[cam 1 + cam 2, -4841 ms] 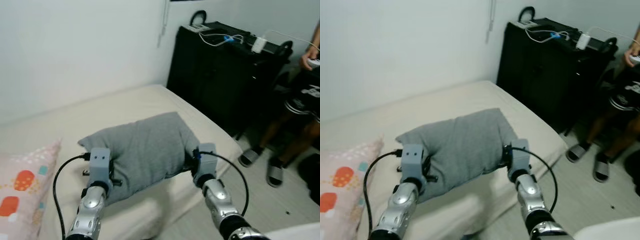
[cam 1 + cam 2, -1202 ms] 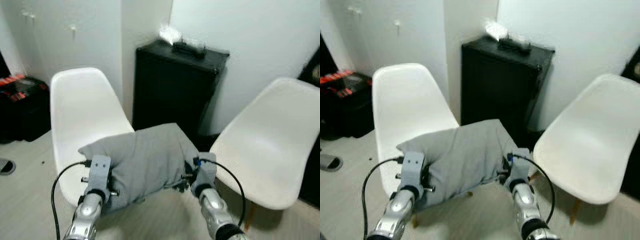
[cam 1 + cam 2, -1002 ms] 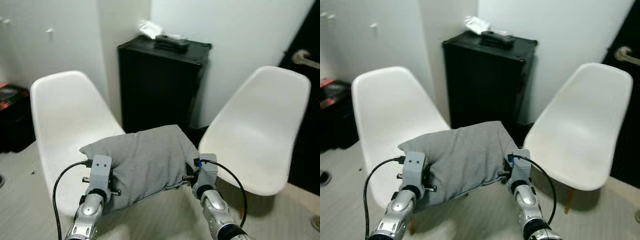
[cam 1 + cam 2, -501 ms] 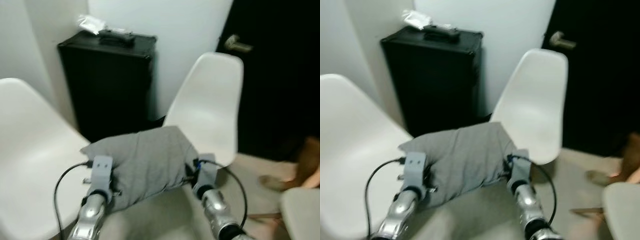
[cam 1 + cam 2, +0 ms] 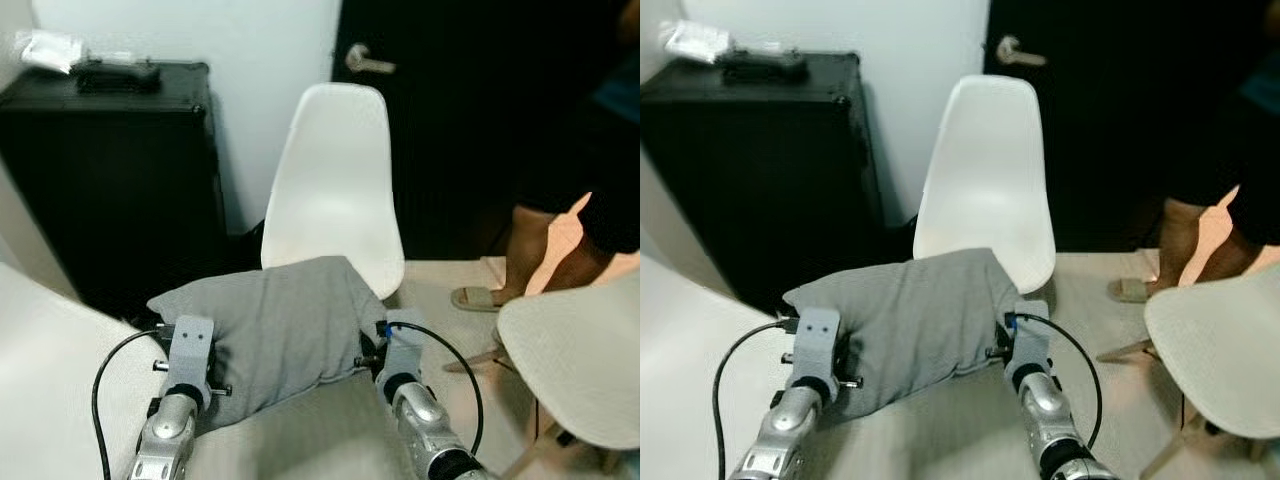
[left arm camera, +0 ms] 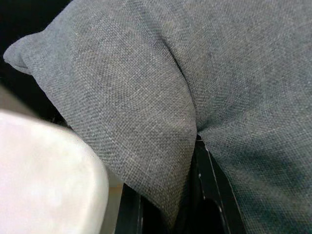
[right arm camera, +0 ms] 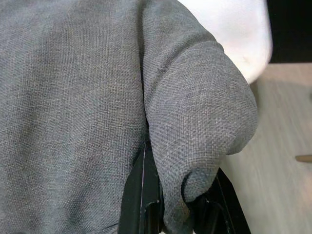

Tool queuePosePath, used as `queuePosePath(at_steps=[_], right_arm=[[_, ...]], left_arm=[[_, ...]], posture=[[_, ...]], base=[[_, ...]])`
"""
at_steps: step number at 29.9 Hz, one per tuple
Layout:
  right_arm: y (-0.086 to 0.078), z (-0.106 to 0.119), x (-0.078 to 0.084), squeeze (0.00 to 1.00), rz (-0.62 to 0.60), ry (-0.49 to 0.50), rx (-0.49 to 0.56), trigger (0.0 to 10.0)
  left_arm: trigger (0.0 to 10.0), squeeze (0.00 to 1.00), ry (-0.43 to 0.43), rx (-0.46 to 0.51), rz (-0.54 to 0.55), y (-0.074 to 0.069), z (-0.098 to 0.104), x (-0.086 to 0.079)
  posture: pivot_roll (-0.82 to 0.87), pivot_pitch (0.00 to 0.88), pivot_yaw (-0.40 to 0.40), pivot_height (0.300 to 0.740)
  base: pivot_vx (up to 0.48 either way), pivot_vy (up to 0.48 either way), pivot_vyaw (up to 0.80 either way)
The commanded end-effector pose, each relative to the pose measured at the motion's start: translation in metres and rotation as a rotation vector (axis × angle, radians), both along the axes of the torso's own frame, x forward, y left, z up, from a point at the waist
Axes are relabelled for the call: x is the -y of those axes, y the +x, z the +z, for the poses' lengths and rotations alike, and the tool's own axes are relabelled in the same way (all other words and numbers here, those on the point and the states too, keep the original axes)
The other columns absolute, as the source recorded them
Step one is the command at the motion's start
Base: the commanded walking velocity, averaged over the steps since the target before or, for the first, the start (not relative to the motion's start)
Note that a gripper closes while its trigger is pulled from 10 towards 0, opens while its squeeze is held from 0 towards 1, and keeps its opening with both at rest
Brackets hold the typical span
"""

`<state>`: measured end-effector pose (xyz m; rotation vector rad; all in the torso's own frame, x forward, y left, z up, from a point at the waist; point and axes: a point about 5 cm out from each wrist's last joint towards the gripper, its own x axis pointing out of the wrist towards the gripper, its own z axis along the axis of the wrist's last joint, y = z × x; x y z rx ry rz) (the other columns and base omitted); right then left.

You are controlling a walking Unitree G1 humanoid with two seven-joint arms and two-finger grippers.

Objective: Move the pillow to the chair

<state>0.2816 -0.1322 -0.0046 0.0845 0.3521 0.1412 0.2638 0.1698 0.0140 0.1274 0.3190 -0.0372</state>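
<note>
Pillow hangs in mid-air between the two arms, close in front of the robot at 6 o'clock in the head views, carried level so it can be set down flat on a seat. The left gripper is clamped on a fold at the pillow's left end, and the right gripper pinches a bulge of cloth at its right end; both pairs of fingers are closed on the fabric, which puckers around them. Holding both ends likely stops the soft body from sagging or swinging. Its cover is a grey, coarse woven cloth, plump and creased where it is squeezed.

Just beyond it, at 12 o'clock, stands a chair with a smooth white moulded shell, its seat facing the robot and bare, seemingly the nearest place to put the load. At 10 o'clock a black case stands against the wall. At 3 o'clock a person's legs stand by a dark door.
</note>
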Motion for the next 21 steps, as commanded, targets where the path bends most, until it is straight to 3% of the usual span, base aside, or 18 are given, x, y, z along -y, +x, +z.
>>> queuePosePath(at_steps=[1,12,21], right_arm=[[-0.001,0.000,-0.004,0.00,-0.002,0.012,0.011,10.0],[-0.001,0.000,0.000,0.00,-0.028,0.016,0.010,10.0],[0.001,0.002,0.003,0.00,-0.032,0.008,0.014,10.0]], left_arm=[[10.0,0.00,0.002,0.036,-0.033,0.006,0.008,0.005],[10.0,0.00,-0.008,0.047,-0.040,0.014,0.013,0.009],[10.0,0.00,-0.021,0.045,-0.052,0.013,0.014,0.015]], posture=[[0.12,0.000,-0.002,0.740],[0.11,0.000,0.002,0.740],[0.11,0.000,-0.009,0.740]], base=[[0.000,0.000,-0.80],[0.000,0.000,-0.80],[0.000,0.000,-0.80]])
